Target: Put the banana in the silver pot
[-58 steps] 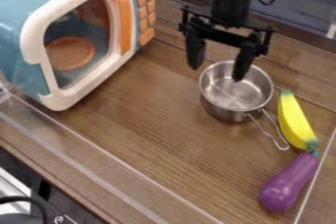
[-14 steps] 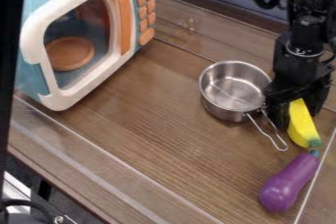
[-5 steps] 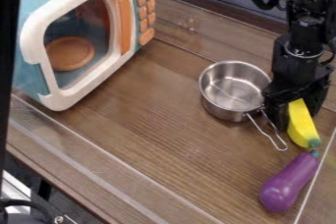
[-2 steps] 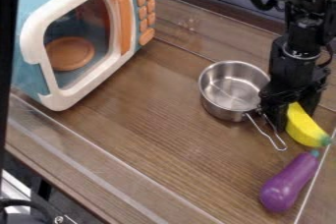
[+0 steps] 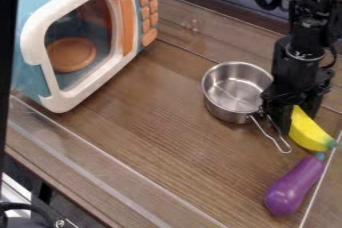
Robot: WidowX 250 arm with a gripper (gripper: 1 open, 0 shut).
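Yellow plastic has swivelled slightly: the banana, near the worktop's right edge, now sits with its far end clamped between the fingers (apparently), so lifting towards the silver pot could follow.

Over on the left I can see a toy microwave, pale blue with a white-framed door and a column of orange buttons, and an orange disc shows inside it. Down toward the near right, a purple eggplant lies slantwise on the brown wooden table.
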